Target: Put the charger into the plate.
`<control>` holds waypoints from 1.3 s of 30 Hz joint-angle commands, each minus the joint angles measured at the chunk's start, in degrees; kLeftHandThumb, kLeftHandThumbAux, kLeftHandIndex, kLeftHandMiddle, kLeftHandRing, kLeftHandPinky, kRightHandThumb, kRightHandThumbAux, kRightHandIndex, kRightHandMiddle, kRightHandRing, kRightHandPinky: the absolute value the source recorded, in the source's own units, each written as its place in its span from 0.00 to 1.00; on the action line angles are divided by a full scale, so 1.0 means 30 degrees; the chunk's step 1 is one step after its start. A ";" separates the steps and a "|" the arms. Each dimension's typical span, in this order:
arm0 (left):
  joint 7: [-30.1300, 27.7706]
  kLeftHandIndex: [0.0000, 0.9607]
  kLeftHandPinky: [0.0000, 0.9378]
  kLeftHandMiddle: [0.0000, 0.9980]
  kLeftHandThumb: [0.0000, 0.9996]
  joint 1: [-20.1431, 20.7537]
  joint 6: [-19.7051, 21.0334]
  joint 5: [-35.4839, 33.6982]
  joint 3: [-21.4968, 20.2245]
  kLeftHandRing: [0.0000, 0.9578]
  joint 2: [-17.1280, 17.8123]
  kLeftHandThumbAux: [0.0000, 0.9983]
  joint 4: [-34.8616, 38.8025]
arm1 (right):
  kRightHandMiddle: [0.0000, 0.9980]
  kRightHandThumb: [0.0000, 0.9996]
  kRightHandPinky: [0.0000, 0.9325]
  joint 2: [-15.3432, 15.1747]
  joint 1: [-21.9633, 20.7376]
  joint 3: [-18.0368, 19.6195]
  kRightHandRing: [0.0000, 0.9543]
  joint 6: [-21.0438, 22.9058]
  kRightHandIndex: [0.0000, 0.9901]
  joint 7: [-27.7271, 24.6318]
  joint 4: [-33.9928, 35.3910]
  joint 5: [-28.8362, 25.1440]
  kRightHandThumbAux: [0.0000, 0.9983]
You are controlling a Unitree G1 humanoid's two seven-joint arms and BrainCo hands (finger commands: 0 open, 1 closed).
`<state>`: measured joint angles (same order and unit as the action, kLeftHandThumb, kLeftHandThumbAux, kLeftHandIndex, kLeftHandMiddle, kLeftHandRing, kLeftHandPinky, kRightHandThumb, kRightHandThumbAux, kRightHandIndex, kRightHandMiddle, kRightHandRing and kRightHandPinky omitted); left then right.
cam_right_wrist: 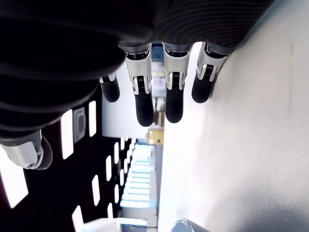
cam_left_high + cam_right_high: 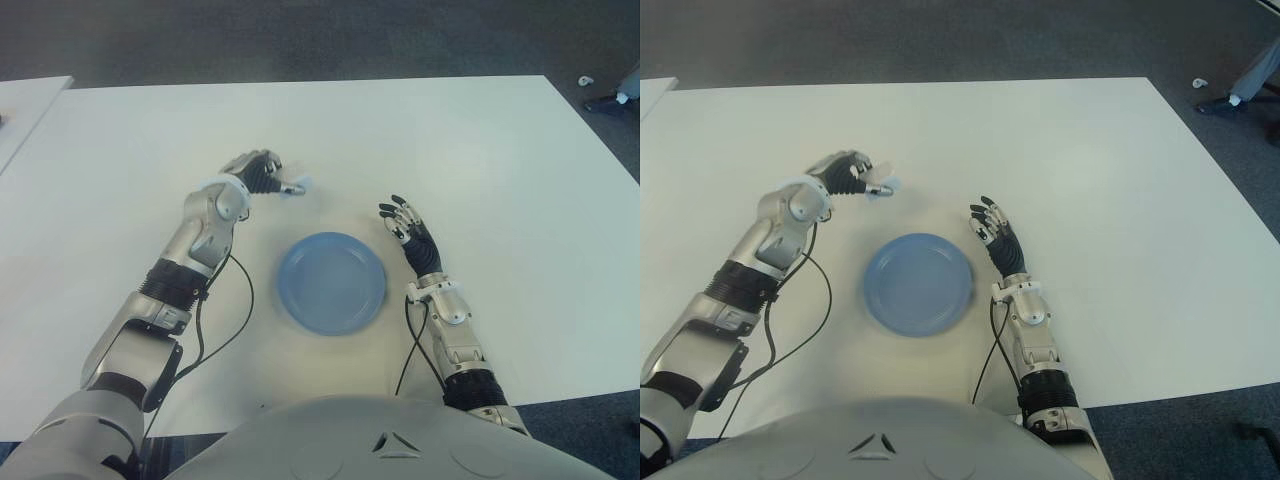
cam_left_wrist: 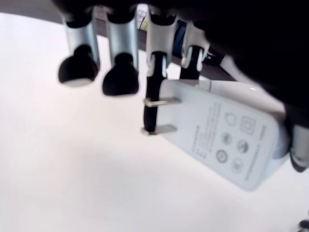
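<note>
1. Left hand [image 2: 262, 175] is curled around the white charger [image 3: 227, 140], held above the bench beyond the plate's far left edge; in the left wrist view the charger's two metal prongs [image 3: 157, 116] stick out beside the fingertips [image 3: 120, 79], and its printed face shows.
2. Right hand [image 2: 410, 232] shows just to the right of the plate, fingers straight and loosely spread, holding nothing; whether it touches the bench cannot be told.
3. White bench [image 2: 450, 140] carries everything and fills most of the eye views, with dark carpet floor [image 2: 300, 40] beyond its far edge and a second white surface [image 2: 25, 105] at the far left.
4. Blue round plate [image 2: 331, 282] lies flat on the bench between the two arms, with nothing in it.
5. Black cable [image 2: 225, 320] loops from the left forearm over the bench.
</note>
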<state>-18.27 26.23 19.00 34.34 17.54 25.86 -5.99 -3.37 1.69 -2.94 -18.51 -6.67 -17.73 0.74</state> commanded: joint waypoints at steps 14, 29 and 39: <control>-0.1594 0.46 0.92 0.85 0.75 -0.4199 0.0581 -0.0216 -0.1439 0.89 0.0939 0.70 0.9400 | 0.21 0.00 0.11 0.0280 0.0187 -0.0126 0.18 0.0887 0.08 0.0378 -0.0402 0.0187 0.38; -0.0355 0.46 0.91 0.88 0.75 -0.7960 -0.3718 -0.0866 -0.2512 0.90 0.1360 0.70 1.0468 | 0.22 0.00 0.12 0.0400 -0.0056 -0.0190 0.20 0.0832 0.09 0.0502 -0.0658 0.0236 0.38; 0.0520 0.46 0.91 0.87 0.75 -0.9443 -0.5581 -0.0643 -0.2628 0.90 0.1077 0.70 1.0378 | 0.23 0.00 0.11 0.0409 -0.0150 -0.0235 0.20 0.1189 0.09 0.0500 -0.0633 0.0329 0.39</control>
<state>-17.75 -0.70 3.72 32.50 9.80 29.40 25.42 -2.23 0.48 -3.47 -17.28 -5.14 -18.21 1.48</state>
